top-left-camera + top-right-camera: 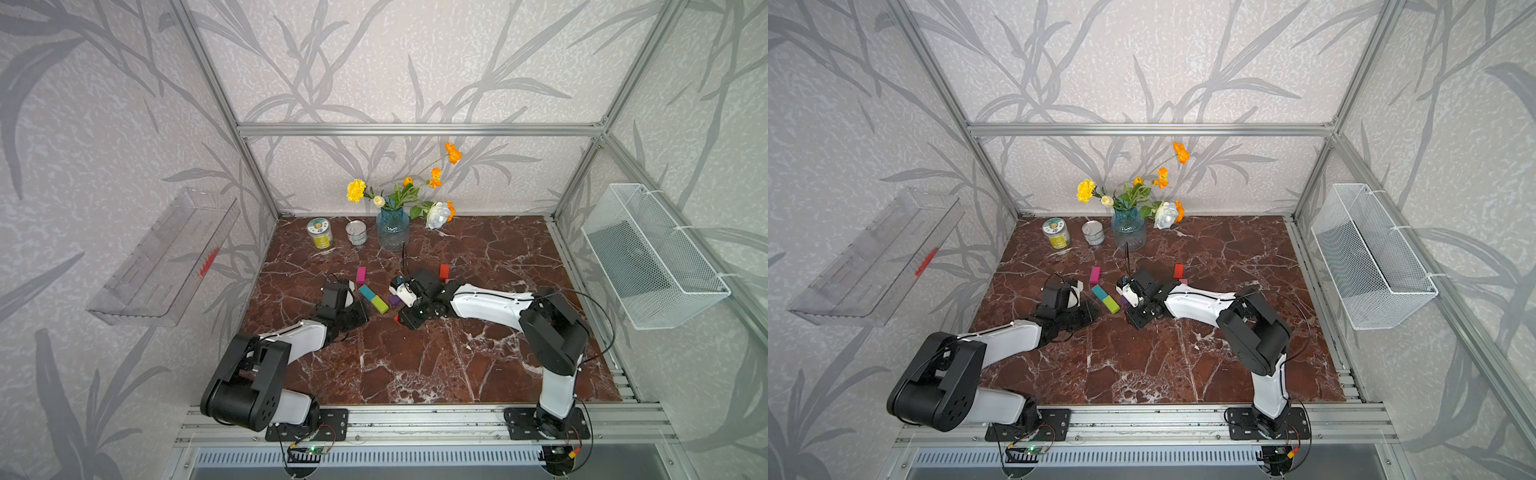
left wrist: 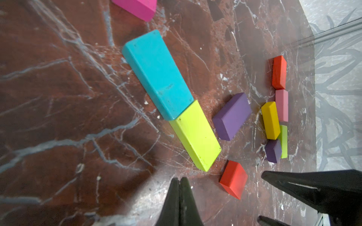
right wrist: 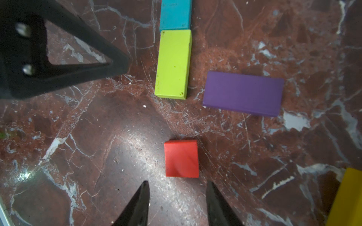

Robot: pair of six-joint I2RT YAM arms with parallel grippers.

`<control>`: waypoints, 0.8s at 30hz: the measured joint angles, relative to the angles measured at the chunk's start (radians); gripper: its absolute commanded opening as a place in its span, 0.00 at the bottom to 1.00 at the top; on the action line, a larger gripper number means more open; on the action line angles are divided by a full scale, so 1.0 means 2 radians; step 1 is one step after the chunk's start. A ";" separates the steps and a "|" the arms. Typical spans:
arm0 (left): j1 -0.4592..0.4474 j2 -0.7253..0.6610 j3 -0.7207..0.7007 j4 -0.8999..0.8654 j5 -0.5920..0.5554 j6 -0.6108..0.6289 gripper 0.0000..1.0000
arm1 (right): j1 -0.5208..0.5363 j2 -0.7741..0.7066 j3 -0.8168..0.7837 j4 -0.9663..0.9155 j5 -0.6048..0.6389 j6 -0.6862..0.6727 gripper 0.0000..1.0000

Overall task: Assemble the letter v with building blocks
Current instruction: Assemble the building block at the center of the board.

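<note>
The right gripper (image 3: pixel 177 183) is hanging open and empty; the red cube (image 3: pixel 181 158) is lying just ahead, centred on its gap. The left gripper (image 2: pixel 179 180) is resting clenched, empty.

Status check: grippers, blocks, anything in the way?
Left gripper jaws shut, empty. Right gripper jaws open, empty, red cube just ahead. Teal bar and lime bar end to end; purple bar loose beside. Path to cube looks clear.

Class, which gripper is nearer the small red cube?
Right. The right gripper stands open just short of the red cube; the left gripper, shut, sits farther aside.
</note>
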 measured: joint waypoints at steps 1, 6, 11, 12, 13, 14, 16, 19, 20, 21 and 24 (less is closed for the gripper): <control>-0.005 -0.002 -0.001 -0.001 -0.002 -0.001 0.00 | 0.000 0.002 0.000 0.002 -0.002 -0.001 0.48; -0.024 -0.003 -0.002 -0.001 -0.009 -0.005 0.00 | 0.004 0.018 0.000 0.005 0.000 -0.010 0.48; -0.033 -0.002 -0.006 -0.001 -0.013 -0.011 0.00 | 0.011 0.029 0.001 0.005 0.013 -0.016 0.49; -0.034 -0.002 -0.007 -0.001 -0.014 -0.011 0.00 | 0.013 0.030 0.002 0.005 0.016 -0.019 0.49; -0.035 -0.001 -0.008 -0.001 -0.014 -0.012 0.00 | 0.014 0.032 0.004 0.005 0.019 -0.020 0.49; -0.036 -0.001 -0.010 -0.001 -0.014 -0.012 0.00 | 0.015 0.034 0.007 0.005 0.021 -0.021 0.49; -0.039 0.000 -0.011 -0.001 -0.014 -0.014 0.00 | 0.017 0.038 0.012 0.005 0.026 -0.023 0.49; -0.042 0.004 -0.013 -0.001 -0.014 -0.016 0.00 | 0.018 0.045 0.018 0.005 0.031 -0.026 0.45; -0.042 0.006 -0.013 -0.001 -0.014 -0.016 0.00 | 0.018 0.047 0.020 0.005 0.033 -0.028 0.42; -0.043 0.008 -0.013 -0.001 -0.014 -0.018 0.00 | 0.019 0.048 0.021 0.005 0.035 -0.031 0.40; -0.044 0.015 -0.013 0.003 -0.013 -0.022 0.00 | 0.019 0.051 0.025 0.005 0.039 -0.035 0.33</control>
